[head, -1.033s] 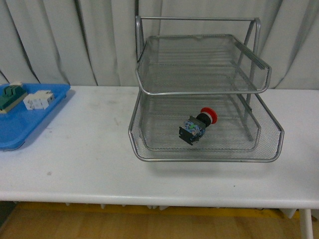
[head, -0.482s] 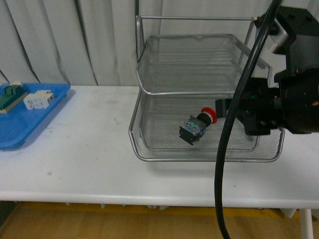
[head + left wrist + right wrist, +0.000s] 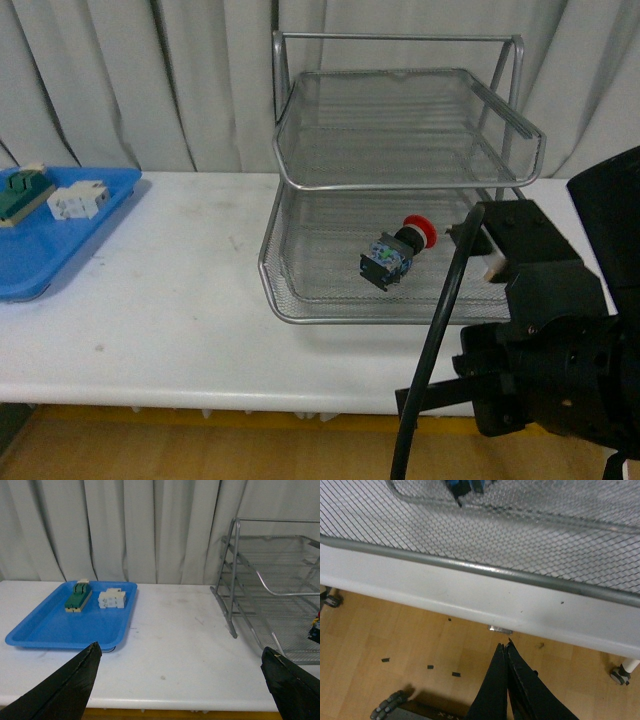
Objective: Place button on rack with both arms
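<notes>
My right claw [image 3: 505, 650], clenched on nothing, has pulled down off the rack [image 3: 400, 180], still above the tabletop [image 3: 180, 310], my left claw [image 3: 182, 675] spread wide, leaving the button [image 3: 397, 250] lying in the bottom tier, so placing looks done.

The right gripper [image 3: 506, 652] is pointing down at the wooden floor [image 3: 410, 645], its two black fingers pressed together. The rack [image 3: 485, 571] is sitting on the white table [image 3: 470, 600], with the button [image 3: 462, 487] peeking through the mesh.
</notes>
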Controlling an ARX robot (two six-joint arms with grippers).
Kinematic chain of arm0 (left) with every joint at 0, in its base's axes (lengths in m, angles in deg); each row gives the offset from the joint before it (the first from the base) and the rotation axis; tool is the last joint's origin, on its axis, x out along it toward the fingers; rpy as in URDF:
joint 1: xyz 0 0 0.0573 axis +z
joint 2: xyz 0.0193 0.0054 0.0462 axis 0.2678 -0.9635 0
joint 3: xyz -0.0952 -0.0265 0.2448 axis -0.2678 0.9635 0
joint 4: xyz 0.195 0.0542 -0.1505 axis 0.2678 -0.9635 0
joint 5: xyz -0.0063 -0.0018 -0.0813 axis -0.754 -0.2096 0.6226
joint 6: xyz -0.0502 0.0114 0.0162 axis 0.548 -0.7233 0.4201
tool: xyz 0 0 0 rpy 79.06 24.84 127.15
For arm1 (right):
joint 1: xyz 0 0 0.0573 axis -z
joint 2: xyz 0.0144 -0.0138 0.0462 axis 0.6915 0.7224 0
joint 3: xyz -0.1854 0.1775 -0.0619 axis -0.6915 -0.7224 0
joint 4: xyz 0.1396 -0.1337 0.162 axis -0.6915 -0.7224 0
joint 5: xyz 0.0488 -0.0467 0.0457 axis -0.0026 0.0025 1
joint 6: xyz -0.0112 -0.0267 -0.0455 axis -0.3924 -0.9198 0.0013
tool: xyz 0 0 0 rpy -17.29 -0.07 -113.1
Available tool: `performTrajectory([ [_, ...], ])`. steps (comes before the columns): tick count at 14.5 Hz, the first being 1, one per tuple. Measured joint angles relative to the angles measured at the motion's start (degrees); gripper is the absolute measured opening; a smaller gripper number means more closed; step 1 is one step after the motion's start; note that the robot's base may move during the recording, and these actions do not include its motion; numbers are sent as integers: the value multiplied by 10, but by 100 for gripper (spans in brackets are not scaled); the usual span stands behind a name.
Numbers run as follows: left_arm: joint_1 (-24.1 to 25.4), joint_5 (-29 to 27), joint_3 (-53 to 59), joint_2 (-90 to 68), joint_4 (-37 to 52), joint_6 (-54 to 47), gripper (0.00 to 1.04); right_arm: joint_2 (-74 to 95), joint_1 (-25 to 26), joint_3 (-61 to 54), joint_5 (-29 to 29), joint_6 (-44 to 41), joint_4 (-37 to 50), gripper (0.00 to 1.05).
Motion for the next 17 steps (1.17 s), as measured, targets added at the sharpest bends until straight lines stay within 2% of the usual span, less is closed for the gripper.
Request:
performTrajectory([
  [7, 0, 0, 0, 0, 0, 0, 98, 54, 1, 41, -11, 7, -9, 2],
  [10, 0, 0, 0, 0, 0, 0, 98, 84, 8, 92, -24, 6, -27, 2],
  [15, 0, 0, 0, 0, 0, 0, 98, 95, 29, 149, -33, -3, -56, 2],
  [17, 0, 0, 0, 0, 0, 0, 98, 136, 55, 203, -35, -9, -86, 2],
])
